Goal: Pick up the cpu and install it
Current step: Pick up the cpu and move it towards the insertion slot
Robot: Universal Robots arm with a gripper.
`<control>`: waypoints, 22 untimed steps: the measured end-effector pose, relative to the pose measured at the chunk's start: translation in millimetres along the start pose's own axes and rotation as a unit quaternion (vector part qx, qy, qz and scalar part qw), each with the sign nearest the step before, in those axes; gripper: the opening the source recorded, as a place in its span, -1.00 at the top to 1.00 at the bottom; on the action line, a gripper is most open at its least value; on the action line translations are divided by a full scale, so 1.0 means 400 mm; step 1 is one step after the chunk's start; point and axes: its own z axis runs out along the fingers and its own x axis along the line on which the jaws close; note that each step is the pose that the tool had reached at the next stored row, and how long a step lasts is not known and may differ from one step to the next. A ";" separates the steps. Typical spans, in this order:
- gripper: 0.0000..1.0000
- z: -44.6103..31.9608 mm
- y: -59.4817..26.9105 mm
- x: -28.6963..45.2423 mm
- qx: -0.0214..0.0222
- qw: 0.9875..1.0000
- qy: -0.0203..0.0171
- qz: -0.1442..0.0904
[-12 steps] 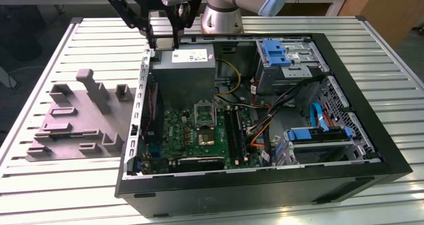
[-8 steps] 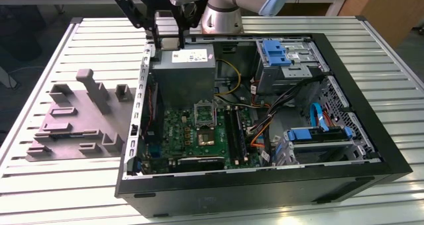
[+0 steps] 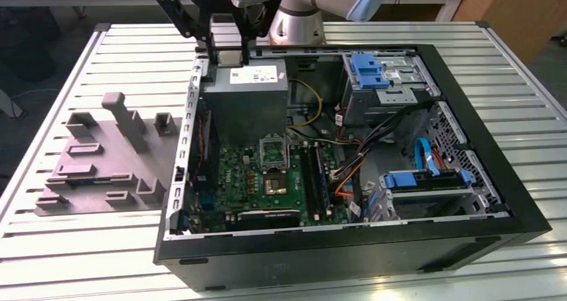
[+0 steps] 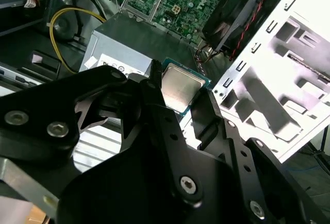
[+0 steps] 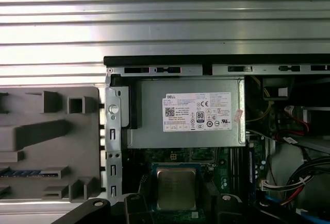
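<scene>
One small cpu [image 4: 180,91] sits pinched by its edges between the two fingers [image 4: 205,112] of the gripper [image 3: 228,51], which are closed on it. It hangs flat, a little above the power supply [image 3: 251,95] in the open case [image 3: 496,204]. The socket [image 3: 273,153] lies lower down on the board, well apart. To my eye, the carry wants the chip level, the grip gentle, and its edges squared to the socket frame.

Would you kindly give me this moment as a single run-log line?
gripper: shut on cpu | position: aloft near power supply | socket: cpu not installed
</scene>
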 end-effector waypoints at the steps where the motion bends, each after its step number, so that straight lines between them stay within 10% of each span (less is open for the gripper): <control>1: 0.06 0.000 0.000 -0.001 0.000 1.000 0.000 0.000; 22: 0.06 0.000 -0.008 -0.042 0.000 1.000 0.000 0.000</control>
